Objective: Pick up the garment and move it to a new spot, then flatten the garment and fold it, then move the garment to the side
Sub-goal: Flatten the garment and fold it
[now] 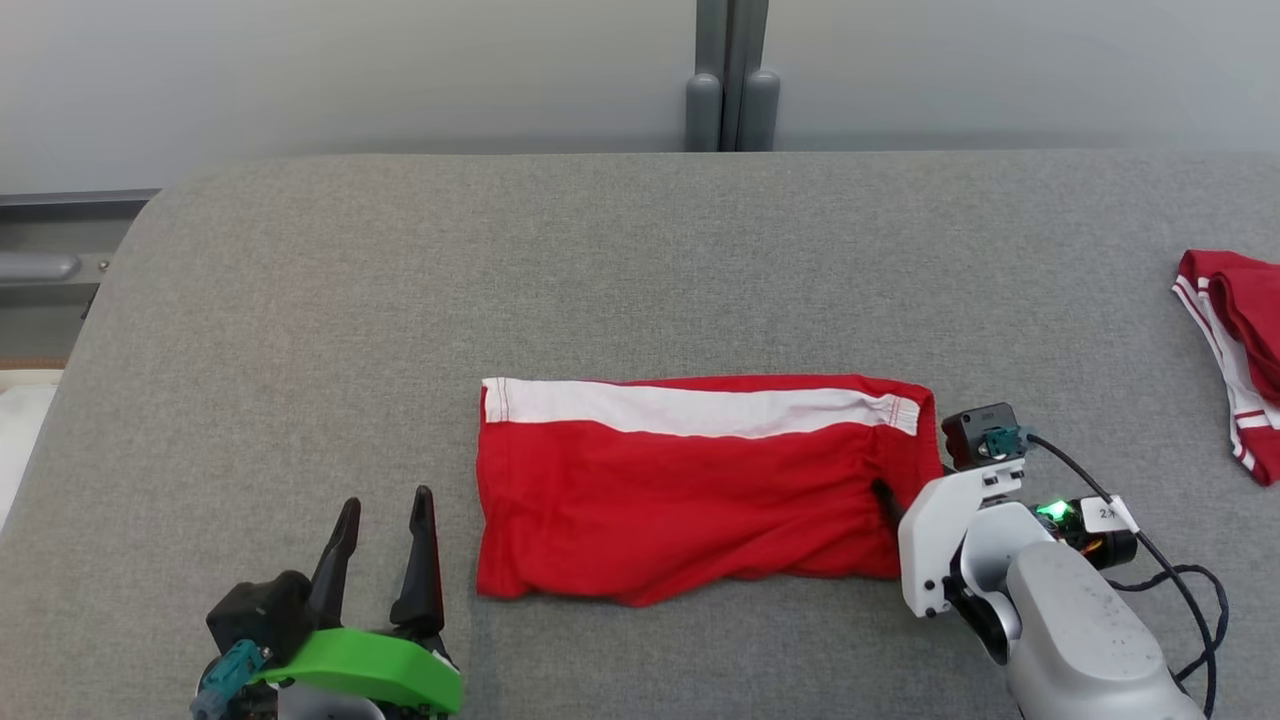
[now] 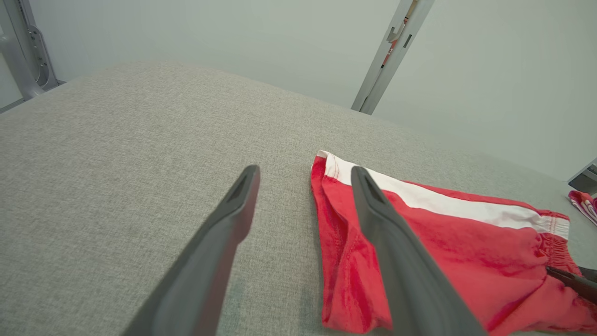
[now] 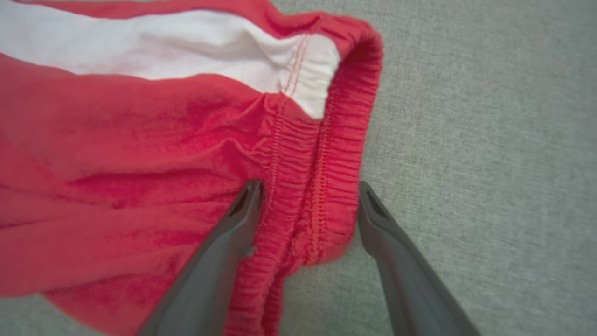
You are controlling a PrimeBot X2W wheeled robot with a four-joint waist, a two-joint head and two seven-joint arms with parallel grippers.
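Now | garment (image 1: 690,490) waistband (image 3: 322,186) between spread right jaws | left jaws beside

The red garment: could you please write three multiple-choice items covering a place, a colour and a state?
1. Where is the right gripper? A. At the red garment's elastic waistband end. B. At its opposite end. C. Off the surface.
2. What colour is its stripe? A. Blue. B. White. C. Black.
3. How is the left gripper? A. Shut on the garment. B. Open, holding nothing. C. Shut, empty.
Key: 1 A, it straddles the gathered waistband; 2 B, the far-edge band is white; 3 B, its jaws stand apart, empty.
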